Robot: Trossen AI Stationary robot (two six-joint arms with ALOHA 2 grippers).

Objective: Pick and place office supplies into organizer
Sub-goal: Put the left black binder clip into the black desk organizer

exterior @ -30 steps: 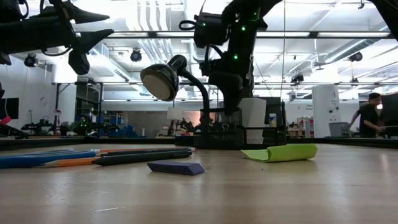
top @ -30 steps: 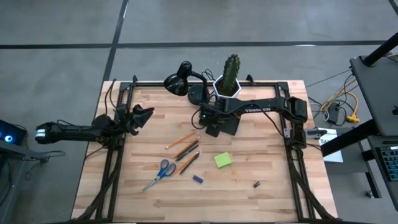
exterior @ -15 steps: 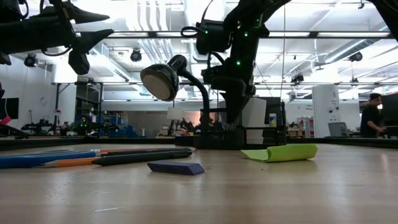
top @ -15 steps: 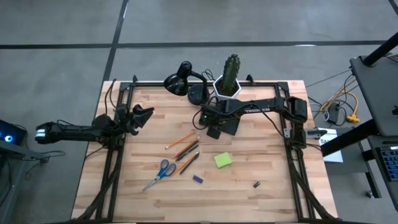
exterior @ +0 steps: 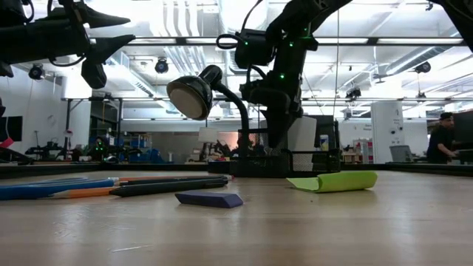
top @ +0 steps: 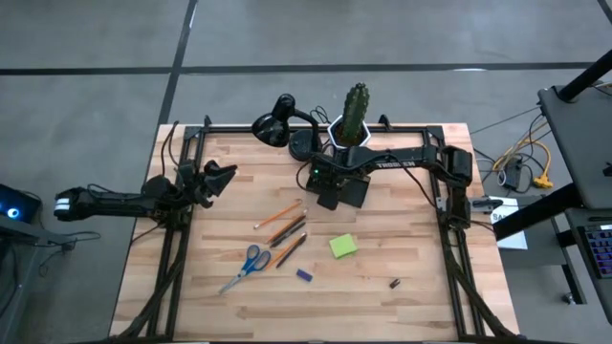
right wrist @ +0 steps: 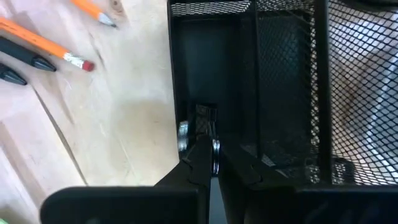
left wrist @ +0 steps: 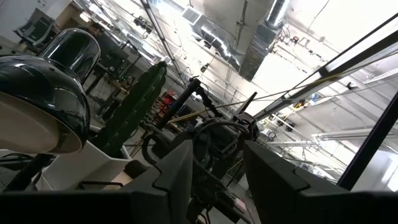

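Right gripper (right wrist: pixel 211 163) is clenched on a small silver binder clip (right wrist: pixel 213 149) inside the black wire-mesh organizer (right wrist: pixel 286 81), nothing else visible in that compartment. Left gripper (top: pixel 218 179) hangs released w/ nothing in it.

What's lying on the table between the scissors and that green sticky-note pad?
In the high view, orange and dark pencils lie between the scissors and the green sticky-note pad, with a small blue block just below that line.

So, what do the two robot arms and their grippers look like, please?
Both arms are dark, nearly black, built of slim jointed links. The right arm carries pale lettering along its long link and small green lights near the wrist. The left arm has a white band near its outer end. The right gripper has two dark pointed fingers; the left gripper has broad, flat dark fingers.
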